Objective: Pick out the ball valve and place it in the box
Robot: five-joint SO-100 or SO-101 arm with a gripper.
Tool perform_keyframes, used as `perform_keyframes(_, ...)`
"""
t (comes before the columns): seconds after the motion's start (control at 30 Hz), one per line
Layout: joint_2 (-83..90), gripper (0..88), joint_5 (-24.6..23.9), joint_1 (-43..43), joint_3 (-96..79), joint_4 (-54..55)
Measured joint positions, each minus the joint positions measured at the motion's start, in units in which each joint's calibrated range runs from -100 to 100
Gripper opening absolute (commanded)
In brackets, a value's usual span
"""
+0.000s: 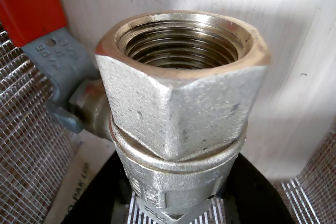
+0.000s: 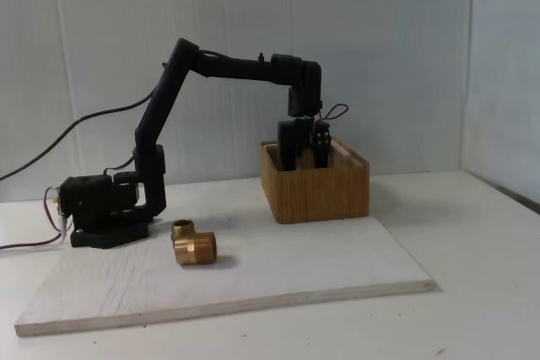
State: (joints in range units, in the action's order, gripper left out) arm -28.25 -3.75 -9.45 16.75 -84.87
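The ball valve (image 1: 184, 103) looms close in the wrist view, its threaded brass mouth facing the camera and its red lever handle (image 1: 26, 3) at the upper left. Its lower body sits between the black jaws of my gripper (image 1: 178, 211), which is shut on it. Mesh-like ribbed walls and a pale floor surround it. In the fixed view my gripper (image 2: 305, 158) reaches down into the wooden box (image 2: 316, 196), whose wall hides the valve there.
A brass elbow fitting (image 2: 194, 246) lies on the white board (image 2: 295, 267), left of the box and in front of the arm base (image 2: 105, 208). Cables trail off to the left of the base.
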Motion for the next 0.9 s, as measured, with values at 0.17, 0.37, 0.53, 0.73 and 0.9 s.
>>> perform_keyframes(0.17,-0.08,1.3,0.00,0.00,0.00,0.00)
perform_keyframes(0.37,-0.08,6.3,0.00,0.00,0.00,0.00)
perform_keyframes(0.53,-0.08,16.1,0.00,0.00,0.00,0.00)
perform_keyframes(0.73,0.00,25.2,0.05,-0.07,0.00,-0.09)
perform_keyframes(0.9,0.00,30.0,0.05,-0.07,0.00,-0.17)
